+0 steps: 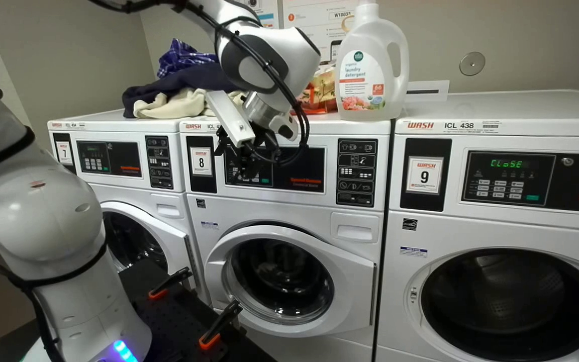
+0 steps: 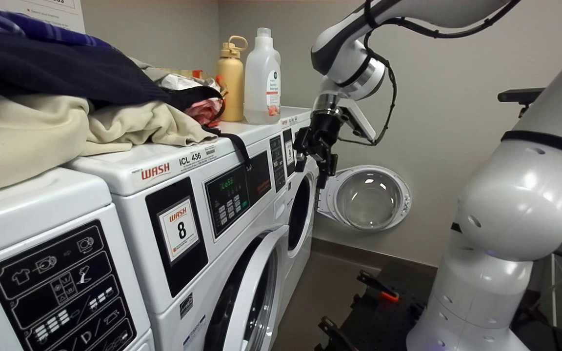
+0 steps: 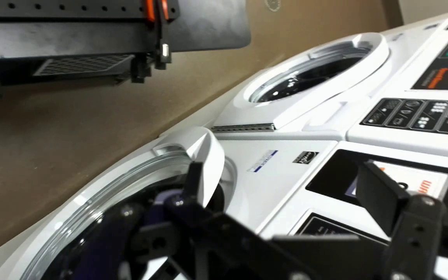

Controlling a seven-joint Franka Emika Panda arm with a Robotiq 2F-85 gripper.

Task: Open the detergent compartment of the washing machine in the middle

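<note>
The middle washing machine, white with the card "8", shows in both exterior views (image 1: 314,213) (image 2: 242,241). Its round door (image 1: 357,281) stands ajar. Its detergent compartment (image 1: 355,228) is shut, right of and above the door; it also shows at a steep angle in an exterior view (image 2: 280,206). My black gripper (image 1: 246,163) is above the door, in front of the control strip, left of the compartment. It also shows from the side (image 2: 315,168). In the wrist view, its fingers (image 3: 286,181) are spread wide with nothing between them. The middle machine's compartment is out of the wrist view.
Washer 7 (image 1: 166,196) has its door ajar. Washer 9 (image 1: 395,281) has its door (image 2: 371,197) swung open. Clothes (image 1: 174,95), a detergent bottle (image 1: 370,65) and a yellow bottle (image 2: 232,83) stand on top. Clamps (image 1: 221,324) stick out from my black base table (image 1: 189,317).
</note>
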